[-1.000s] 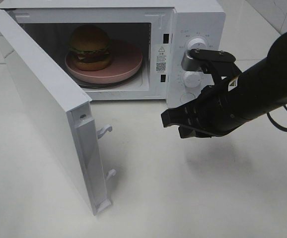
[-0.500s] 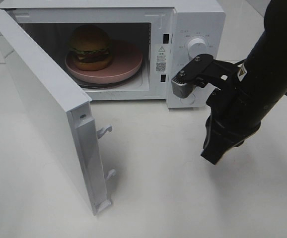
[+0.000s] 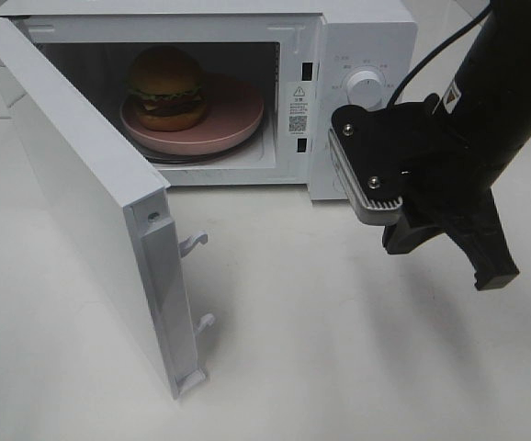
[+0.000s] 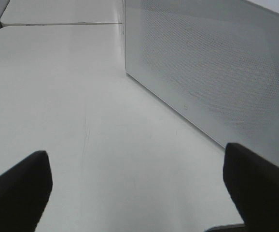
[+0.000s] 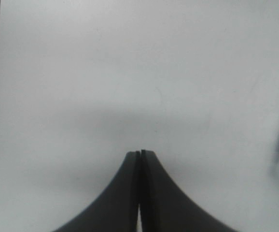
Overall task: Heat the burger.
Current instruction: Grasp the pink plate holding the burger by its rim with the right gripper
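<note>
I'm hovering, black right gripper (image 5: pixel 139 155) pinched shut, left gripper (image 4: pixel 137 191) gaping, over smooth white tabletop (image 3: pixel 339 358); glossy golden-domed burger (image 3: pixel 165 87) at eleven o'clock.

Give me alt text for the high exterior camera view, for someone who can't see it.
A burger on a pink plate sits inside a white microwave whose door stands wide open. On the right, the black right gripper, shut and empty, points down over the white table.
</note>
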`<act>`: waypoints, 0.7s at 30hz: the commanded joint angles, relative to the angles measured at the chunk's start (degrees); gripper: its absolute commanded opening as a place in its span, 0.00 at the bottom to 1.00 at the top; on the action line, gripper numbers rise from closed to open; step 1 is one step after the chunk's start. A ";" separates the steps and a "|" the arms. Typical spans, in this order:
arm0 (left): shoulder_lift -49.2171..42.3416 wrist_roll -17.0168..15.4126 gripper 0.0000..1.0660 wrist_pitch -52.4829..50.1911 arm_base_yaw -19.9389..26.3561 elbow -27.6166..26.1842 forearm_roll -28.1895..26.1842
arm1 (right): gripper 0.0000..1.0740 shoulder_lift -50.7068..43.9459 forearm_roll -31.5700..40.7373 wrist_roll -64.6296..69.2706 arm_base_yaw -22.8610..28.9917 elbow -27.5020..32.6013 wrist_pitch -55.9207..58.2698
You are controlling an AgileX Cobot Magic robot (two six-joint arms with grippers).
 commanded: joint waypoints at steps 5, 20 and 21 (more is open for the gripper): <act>-0.80 -0.11 0.83 0.11 0.17 0.17 -0.52 | 0.13 -0.52 -0.80 -7.51 -0.06 -1.60 -4.47; -0.80 -0.11 0.83 0.11 0.17 0.17 -0.52 | 0.95 -0.69 -4.18 2.23 -0.06 -1.60 -11.80; -0.80 -0.11 0.83 0.11 0.17 0.17 -0.52 | 0.95 -0.69 -4.98 2.23 -0.06 -1.60 -12.49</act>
